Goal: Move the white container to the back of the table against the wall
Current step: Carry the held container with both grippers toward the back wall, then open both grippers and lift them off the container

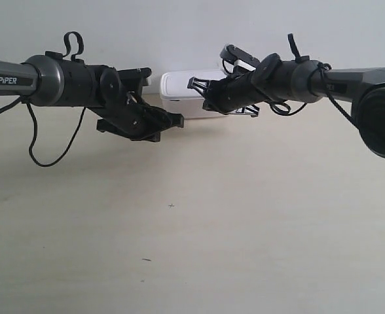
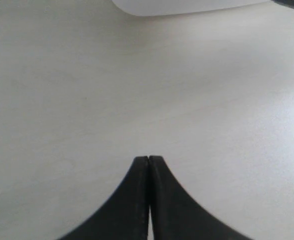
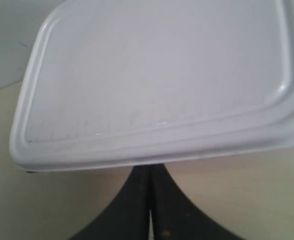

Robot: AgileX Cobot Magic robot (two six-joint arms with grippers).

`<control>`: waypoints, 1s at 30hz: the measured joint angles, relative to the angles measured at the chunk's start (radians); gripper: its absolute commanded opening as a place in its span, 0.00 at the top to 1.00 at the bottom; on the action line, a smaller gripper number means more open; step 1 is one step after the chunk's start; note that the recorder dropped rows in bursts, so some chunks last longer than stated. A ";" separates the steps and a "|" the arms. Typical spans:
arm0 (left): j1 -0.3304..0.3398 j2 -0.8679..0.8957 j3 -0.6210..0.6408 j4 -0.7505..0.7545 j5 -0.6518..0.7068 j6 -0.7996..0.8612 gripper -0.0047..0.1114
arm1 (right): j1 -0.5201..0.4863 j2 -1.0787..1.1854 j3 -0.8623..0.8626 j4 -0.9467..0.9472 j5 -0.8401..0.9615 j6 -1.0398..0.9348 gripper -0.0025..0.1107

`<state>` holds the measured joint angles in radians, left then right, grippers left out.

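Observation:
The white container (image 1: 184, 93) stands at the back of the table (image 1: 219, 222), close to the wall (image 1: 179, 26). In the right wrist view its lid (image 3: 157, 75) fills the upper part. My right gripper (image 3: 151, 169) is shut, and its tips meet the box's side just under the lid rim. In the exterior view this gripper (image 1: 194, 84) is at the container's right end. My left gripper (image 2: 148, 159) is shut and holds nothing, hovering over bare table. Only an edge of the container (image 2: 187, 6) shows ahead of it. In the exterior view the left gripper (image 1: 177, 120) hangs in front of the box.
A loose black cable (image 1: 48, 154) droops from the arm at the exterior view's left. A few tiny dark specks (image 1: 171, 205) mark the pale table in front. The bulky black joint of the other arm (image 1: 382, 124) hangs at the right edge.

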<state>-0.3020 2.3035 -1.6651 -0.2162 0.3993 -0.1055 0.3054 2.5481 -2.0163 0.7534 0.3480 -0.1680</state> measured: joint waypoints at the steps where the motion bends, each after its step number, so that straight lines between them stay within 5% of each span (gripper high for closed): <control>1: 0.000 0.000 0.000 0.002 0.000 0.000 0.96 | 0.000 0.000 0.000 0.000 0.000 0.000 0.98; 20: 0.000 -0.028 0.000 0.026 0.031 0.019 0.96 | -0.002 0.000 0.000 -0.041 0.142 0.000 0.98; 30: 0.000 -0.167 0.041 0.074 0.141 0.021 0.96 | -0.002 -0.140 0.000 -0.382 0.481 0.150 0.98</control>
<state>-0.3020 2.1368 -1.6245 -0.1418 0.5404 -0.0850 0.3036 2.4081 -2.0163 0.3709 0.8294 -0.0178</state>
